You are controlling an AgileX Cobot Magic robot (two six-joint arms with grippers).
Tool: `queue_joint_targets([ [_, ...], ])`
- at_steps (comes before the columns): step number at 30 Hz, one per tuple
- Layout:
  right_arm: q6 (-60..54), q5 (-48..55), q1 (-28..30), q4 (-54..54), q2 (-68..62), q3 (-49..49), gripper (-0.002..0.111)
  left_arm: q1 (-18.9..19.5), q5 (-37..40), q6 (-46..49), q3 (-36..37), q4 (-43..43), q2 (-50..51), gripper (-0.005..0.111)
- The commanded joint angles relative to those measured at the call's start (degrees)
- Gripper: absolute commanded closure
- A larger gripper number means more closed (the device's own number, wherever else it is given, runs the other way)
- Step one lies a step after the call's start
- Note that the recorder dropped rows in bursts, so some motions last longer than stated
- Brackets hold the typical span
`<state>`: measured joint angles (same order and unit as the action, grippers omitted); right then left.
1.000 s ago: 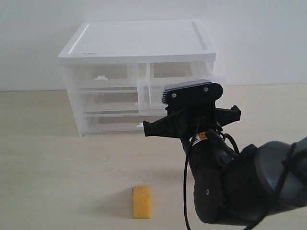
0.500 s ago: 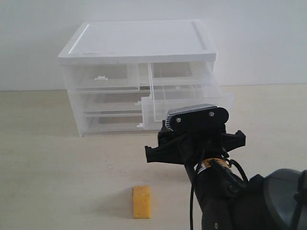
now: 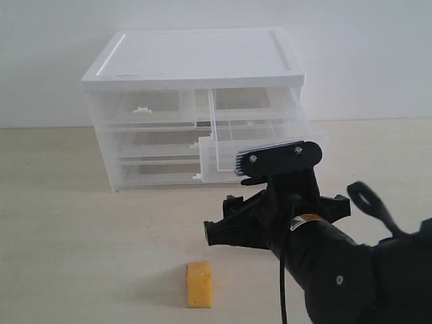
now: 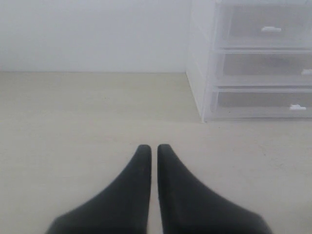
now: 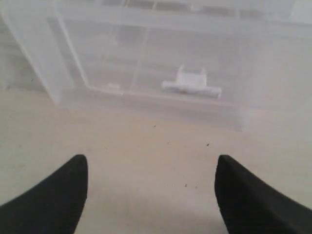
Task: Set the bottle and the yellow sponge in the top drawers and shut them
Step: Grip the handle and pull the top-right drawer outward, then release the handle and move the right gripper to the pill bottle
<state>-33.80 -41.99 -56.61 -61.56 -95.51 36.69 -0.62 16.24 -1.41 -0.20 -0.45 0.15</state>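
The yellow sponge (image 3: 198, 285) lies on the table near the front, left of my right arm (image 3: 317, 263). The right top drawer (image 3: 223, 156) stands pulled out of the cabinet (image 3: 196, 57); the left top drawer (image 3: 142, 108) is pushed in. In the right wrist view my right gripper (image 5: 151, 163) is open and empty, a short way back from the drawer's white tab handle (image 5: 191, 85). My left gripper (image 4: 152, 147) is shut on nothing, well above bare table off the cabinet's left corner (image 4: 197, 73). The bottle is out of view.
Two full-width lower drawers (image 3: 155, 145) sit shut under the top pair. A white wall stands behind the cabinet. The right arm's bulk hides the table at the front right.
The right top drawer slid further out, then stopped. My right gripper opened and drew back and lower, away from the handle. The sponge and left gripper stayed put.
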Motion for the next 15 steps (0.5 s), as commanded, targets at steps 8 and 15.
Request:
queue_joint_targets([
  [8, -27.64, 28.74, 0.10, -8.23, 13.20, -0.23, 0.044, 0.10, -0.28, -0.48, 0.20, 0.09, -0.15, 0.102],
  [15, -38.72, 35.44, 0.10, -12.39, 18.50, -0.23, 0.100, 0.10, -0.28, -0.48, 0.20, 0.09, -0.15, 0.102],
])
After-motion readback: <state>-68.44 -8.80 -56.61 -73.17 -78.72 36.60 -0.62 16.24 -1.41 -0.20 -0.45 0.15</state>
